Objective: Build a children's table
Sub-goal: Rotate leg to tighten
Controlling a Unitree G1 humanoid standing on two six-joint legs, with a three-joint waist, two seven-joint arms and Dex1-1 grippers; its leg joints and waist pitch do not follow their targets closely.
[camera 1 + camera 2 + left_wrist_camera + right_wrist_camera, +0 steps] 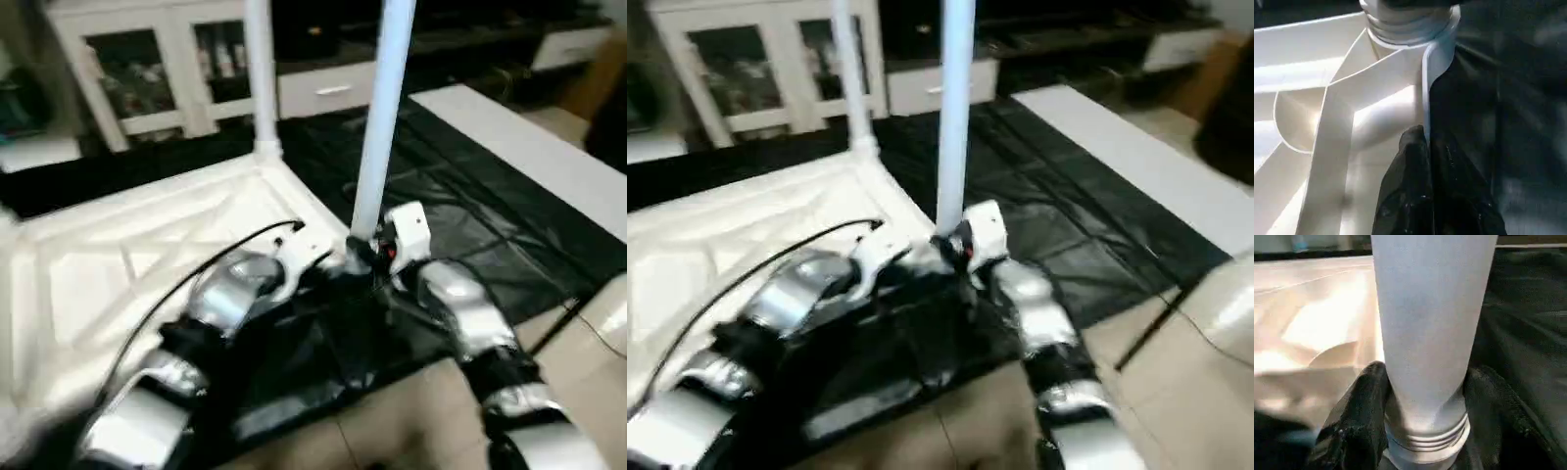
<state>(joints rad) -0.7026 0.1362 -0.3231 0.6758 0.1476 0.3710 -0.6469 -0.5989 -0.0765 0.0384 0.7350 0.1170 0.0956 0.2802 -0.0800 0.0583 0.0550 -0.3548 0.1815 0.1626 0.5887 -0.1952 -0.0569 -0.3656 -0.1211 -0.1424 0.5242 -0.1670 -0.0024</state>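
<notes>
Your children's tabletop (147,255) lies upside down, ribs up, on the black-draped worktop (460,225). One white leg (260,78) stands upright in the far corner socket. A second leg (382,117) stands upright at the near corner, where both your arms meet. Your right pincer (1425,406) is clamped around this leg's lower end, one black finger on each side, just above its threaded collar. Your left pincer (1427,147) is pressed together on the tabletop's thin edge rim, below that corner socket.

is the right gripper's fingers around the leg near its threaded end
Yes, in the right wrist view the two black fingers flank the white leg just above its ridged threaded end.
</notes>
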